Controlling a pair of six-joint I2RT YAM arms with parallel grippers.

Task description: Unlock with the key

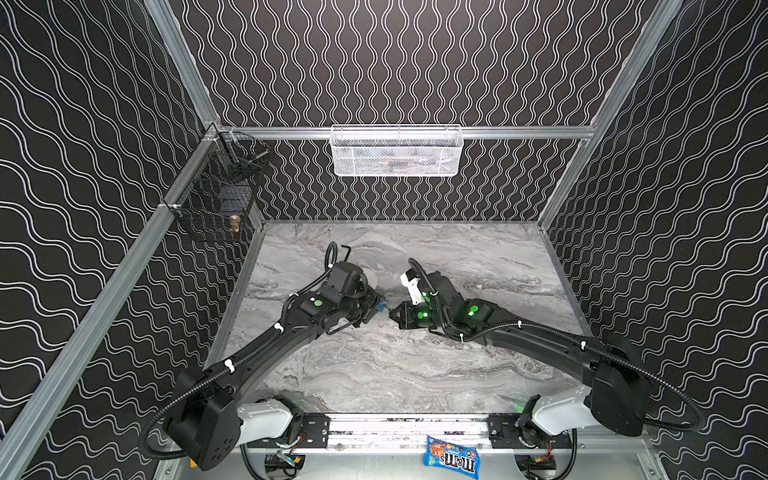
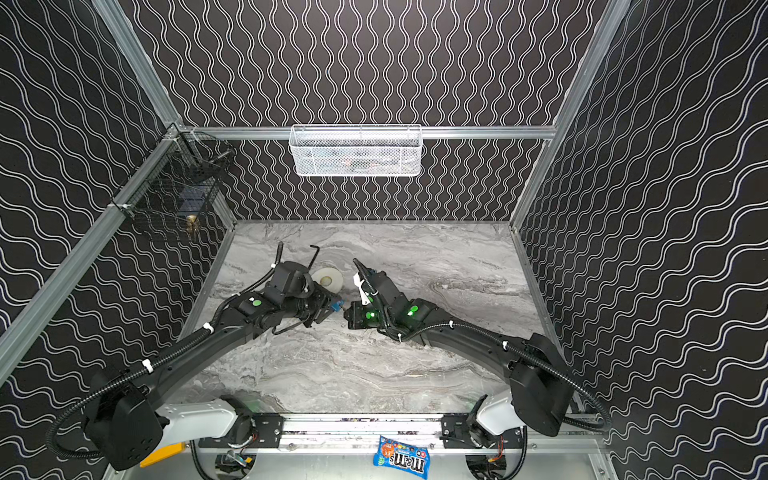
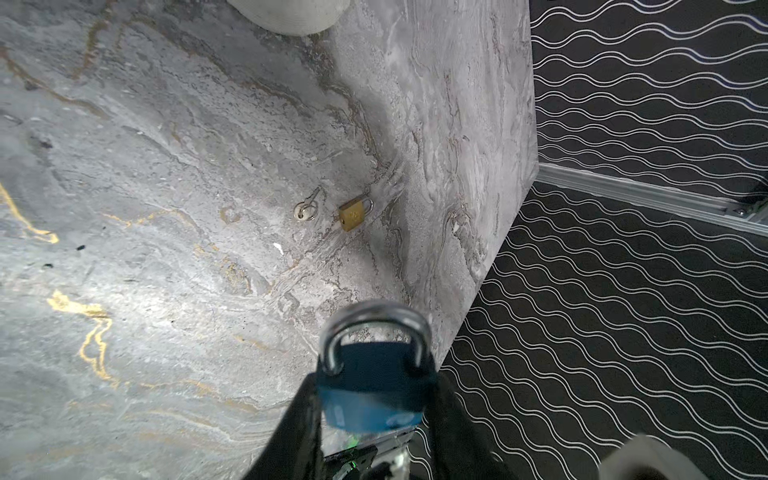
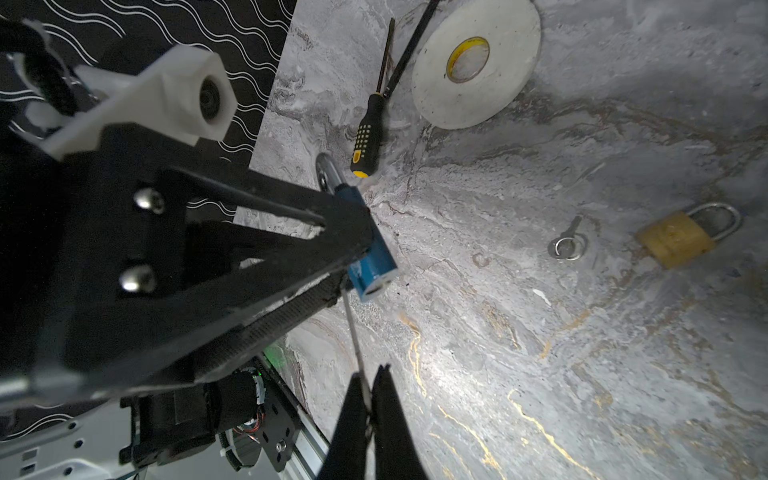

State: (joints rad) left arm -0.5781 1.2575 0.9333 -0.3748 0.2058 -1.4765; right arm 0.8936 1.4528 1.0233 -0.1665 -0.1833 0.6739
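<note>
The left gripper (image 1: 377, 311) clamps a blue padlock (image 4: 370, 266) above the table (image 1: 374, 374), shackle turned away from the right gripper (image 4: 368, 388), bottom end facing it. The right gripper pinches the key (image 4: 353, 332), whose length runs past the side of that bottom end; its tip is not inside.

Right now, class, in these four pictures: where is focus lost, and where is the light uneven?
Left wrist view: the blue padlock, close to the lens, is soft; the brass padlock is sharper. Right wrist view: light pools on the table, edges dimmer. Both top views: evenly lit.
</note>
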